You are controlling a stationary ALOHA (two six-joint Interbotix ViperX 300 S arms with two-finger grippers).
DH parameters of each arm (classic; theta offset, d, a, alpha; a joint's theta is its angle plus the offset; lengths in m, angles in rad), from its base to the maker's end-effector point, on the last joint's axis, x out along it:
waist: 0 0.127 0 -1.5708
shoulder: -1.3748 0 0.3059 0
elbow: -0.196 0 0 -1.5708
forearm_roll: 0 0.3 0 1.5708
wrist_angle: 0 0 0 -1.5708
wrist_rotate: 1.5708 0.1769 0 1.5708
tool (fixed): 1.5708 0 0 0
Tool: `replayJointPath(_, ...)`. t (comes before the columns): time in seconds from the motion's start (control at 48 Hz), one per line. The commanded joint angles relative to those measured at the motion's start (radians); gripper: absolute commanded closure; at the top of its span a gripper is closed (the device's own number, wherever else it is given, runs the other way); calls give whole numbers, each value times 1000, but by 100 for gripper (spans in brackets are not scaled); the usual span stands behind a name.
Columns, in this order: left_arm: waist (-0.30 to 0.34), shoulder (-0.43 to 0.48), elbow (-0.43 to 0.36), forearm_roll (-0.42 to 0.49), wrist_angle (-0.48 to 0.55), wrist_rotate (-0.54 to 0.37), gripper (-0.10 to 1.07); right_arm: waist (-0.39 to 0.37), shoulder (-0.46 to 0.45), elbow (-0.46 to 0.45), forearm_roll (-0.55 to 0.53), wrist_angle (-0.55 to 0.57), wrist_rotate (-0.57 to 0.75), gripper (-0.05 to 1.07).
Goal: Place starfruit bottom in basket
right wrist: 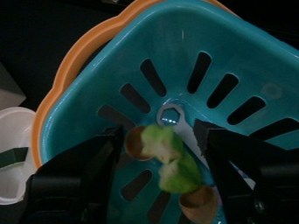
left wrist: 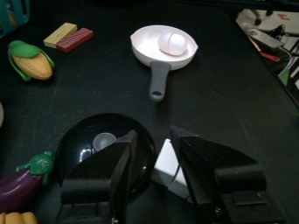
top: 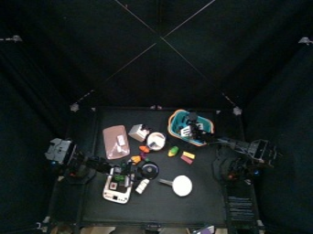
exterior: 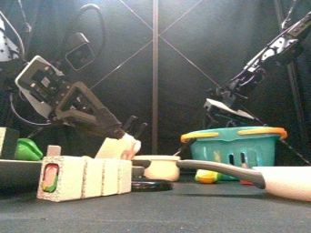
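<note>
Yellow-green piece: your starfruit bottom [right wrist: 173, 162] sits pinched between the right gripper [right wrist: 176, 175] jaws, directly over the inside of the basket [right wrist: 233, 61].
Long axis: it runs roughly along the jaws, pointing down toward the slatted wall; its brownish ends show at either side of the pinch.
Why held so: I judge you are keeping the grip until the piece is well within the rim, so it cannot bounce out on release.
Basket: teal, resting on an orange rim or tray [right wrist: 82, 61]; in the top view it lies at the table's back edge, right [top: 193, 122] of centre.
Right arm: reaches down over the basket [exterior: 237, 146].
Left gripper: [left wrist: 163, 171] open, low over a black dish [left wrist: 103, 144].
Beyond: white pan [left wrist: 163, 45], corn [left wrist: 31, 59].
</note>
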Motion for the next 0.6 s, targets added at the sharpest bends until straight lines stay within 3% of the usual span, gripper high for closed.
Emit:
replayJointPath(0.0,6,-18,-21,-3,-5,-2,21,-2,-12,-18,-6,-3,2,2)
replayJointPath(0.583,5,-35,-31,-112,-5,-6,21,61,-49,-5,-100,-3,2,2)
